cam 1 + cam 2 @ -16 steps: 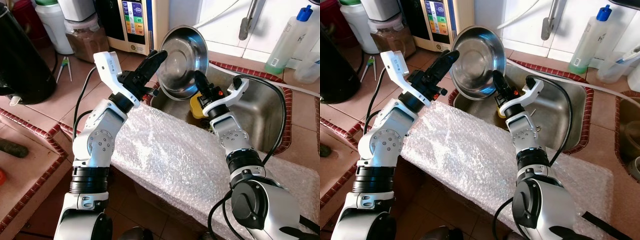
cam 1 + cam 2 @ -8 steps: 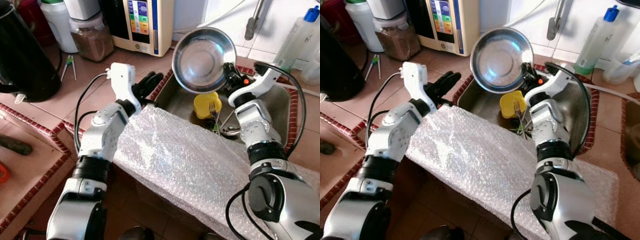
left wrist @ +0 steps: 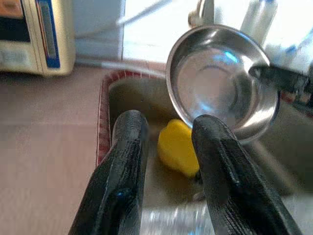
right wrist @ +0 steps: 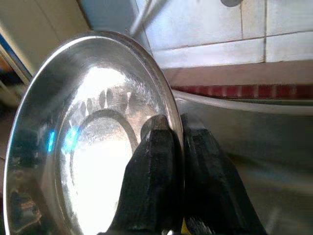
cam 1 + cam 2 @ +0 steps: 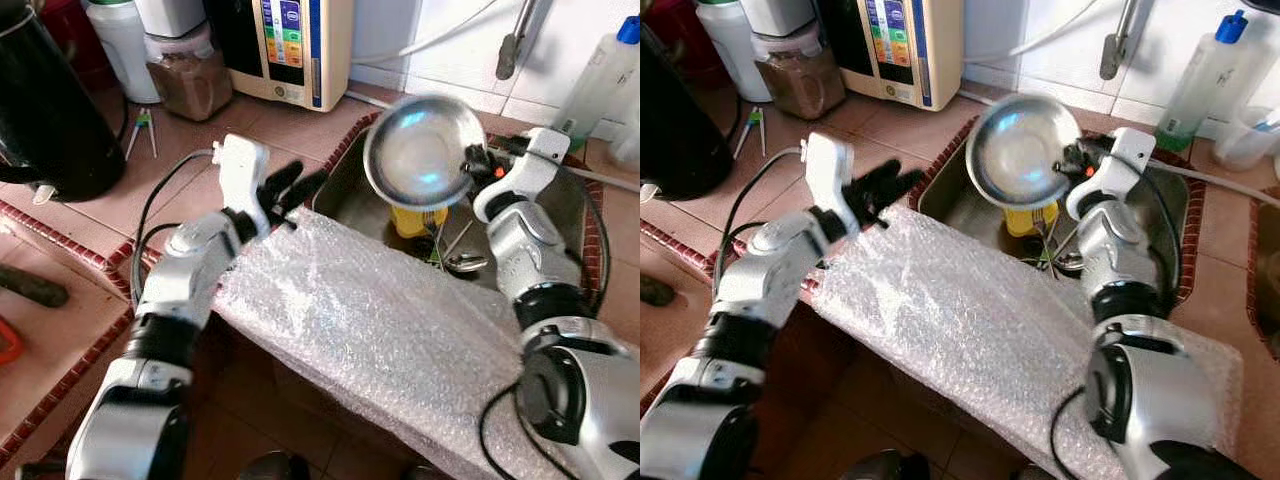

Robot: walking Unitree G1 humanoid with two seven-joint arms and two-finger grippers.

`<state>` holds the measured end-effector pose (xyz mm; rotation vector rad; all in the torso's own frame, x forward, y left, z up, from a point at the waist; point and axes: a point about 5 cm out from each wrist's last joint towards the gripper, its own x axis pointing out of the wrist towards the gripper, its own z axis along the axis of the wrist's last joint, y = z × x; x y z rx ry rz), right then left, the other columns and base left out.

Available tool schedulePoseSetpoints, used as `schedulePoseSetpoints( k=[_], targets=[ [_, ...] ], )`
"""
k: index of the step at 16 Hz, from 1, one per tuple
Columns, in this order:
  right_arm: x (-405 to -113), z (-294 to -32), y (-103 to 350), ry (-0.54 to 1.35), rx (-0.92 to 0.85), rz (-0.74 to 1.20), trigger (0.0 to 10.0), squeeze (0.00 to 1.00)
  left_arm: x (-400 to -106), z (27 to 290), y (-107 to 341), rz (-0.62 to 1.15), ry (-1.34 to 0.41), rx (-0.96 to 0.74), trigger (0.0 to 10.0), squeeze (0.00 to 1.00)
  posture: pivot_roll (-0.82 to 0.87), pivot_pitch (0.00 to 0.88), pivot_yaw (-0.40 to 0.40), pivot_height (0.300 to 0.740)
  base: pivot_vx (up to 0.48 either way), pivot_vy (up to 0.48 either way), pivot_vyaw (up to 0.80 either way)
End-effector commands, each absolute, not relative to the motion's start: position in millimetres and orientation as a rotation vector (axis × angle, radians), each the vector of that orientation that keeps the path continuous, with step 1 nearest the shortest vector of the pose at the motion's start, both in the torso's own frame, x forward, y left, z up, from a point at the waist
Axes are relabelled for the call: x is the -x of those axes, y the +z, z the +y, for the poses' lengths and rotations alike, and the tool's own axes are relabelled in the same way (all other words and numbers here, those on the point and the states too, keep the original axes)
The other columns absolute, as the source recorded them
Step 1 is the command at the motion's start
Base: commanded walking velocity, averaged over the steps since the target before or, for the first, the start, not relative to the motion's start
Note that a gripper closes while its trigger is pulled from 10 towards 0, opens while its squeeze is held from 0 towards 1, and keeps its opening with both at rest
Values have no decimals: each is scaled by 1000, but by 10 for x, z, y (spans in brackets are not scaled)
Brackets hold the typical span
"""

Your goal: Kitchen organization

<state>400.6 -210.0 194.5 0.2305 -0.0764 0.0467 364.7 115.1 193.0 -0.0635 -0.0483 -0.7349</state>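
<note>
Left eye view showed a black kettle (image 5: 45, 110) at far left on the brown tiled counter (image 5: 190, 150). Next came the left gripper (image 5: 293, 188), its 2 black fingers spread and holding nothing, poised over the edge of a bubble-wrap sheet (image 5: 380, 320) beside the steel sink (image 5: 560, 200). Further right, the right gripper (image 5: 478, 165) was clamped on the rim of a round stainless-steel bowl (image 5: 423, 152), held tilted above the sink over a yellow cup (image 5: 415, 220) and a spoon (image 5: 466, 263).
</note>
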Motion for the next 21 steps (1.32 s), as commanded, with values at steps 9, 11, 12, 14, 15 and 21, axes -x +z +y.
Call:
schedulePoseSetpoints(
  k=[9,11,12,14,15,21],
  targets=[
    [-3813,-2103,1311,52,-34,143,10000,1000,-3501,1183,1453,88,-710,1,10000,1000,-15,102,94,740,0,0,0],
    [-3802,-2090,1283,54,-20,151,10000,1000,-3516,1177,1472,81,-705,4,10000,1000,-16,102,93,740,0,0,0],
    [-3802,-2090,1283,54,-20,151,10000,1000,-3516,1177,1472,81,-705,4,10000,1000,-16,102,93,740,0,0,0],
    [-3802,-2090,1283,54,-20,151,10000,1000,-3516,1177,1472,81,-705,4,10000,1000,-16,102,93,740,0,0,0],
    [-3802,-2090,1283,54,-20,151,10000,1000,-3516,1177,1472,81,-705,4,10000,1000,-16,102,93,740,0,0,0],
    [-3802,-2090,1283,54,-20,151,10000,1000,-3516,1177,1472,81,-705,4,10000,1000,-16,102,93,740,0,0,0]
  ],
)
